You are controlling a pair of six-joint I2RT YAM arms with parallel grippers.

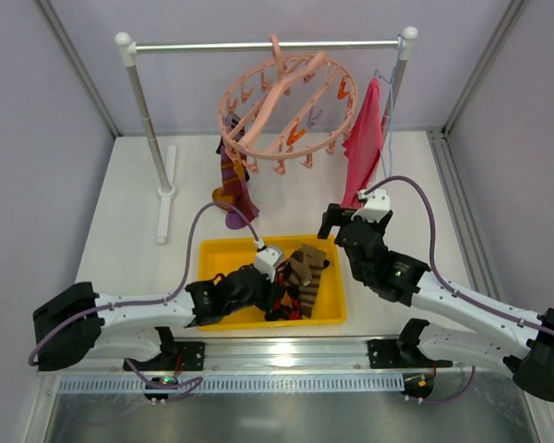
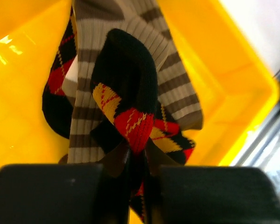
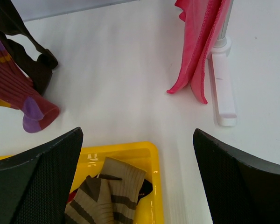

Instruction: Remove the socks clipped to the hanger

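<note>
Your left gripper (image 1: pixel 279 297) (image 2: pixel 130 198) is down in the yellow plastic tray (image 1: pixel 220 255) (image 2: pixel 233 70) at 6 o'clock on the white table (image 1: pixel 120 231). Its jaws are narrowed onto a black argyle sock with red and yellow diamonds (image 2: pixel 130 121). The cloth runs down between the two fingers (image 2: pixel 46 191). Under that sock, and touching it, lies a brown and cream striped sock (image 1: pixel 307 268) (image 2: pixel 81 112) (image 3: pixel 112 186), spread toward the tray's 2 o'clock corner.

Your right gripper (image 1: pixel 332 224) (image 3: pixel 136 154) hangs above the table just past that same corner. Its jaws are wide apart and it holds nothing.

The salmon-pink round plastic ring hanger (image 1: pixel 282 92) is at 12 o'clock, hooked over a metal rail (image 1: pixel 258 44) and tilted. From the ring's 8 o'clock edge a maroon and purple sock with yellow bands (image 1: pixel 233 189) (image 3: pixel 9 88) is still clipped. Its purple toe hangs near the table. A plain pink-red cloth (image 1: pixel 365 148) (image 3: pixel 200 46) hangs at the ring's 3 o'clock side, beside the rail's right post.
</note>
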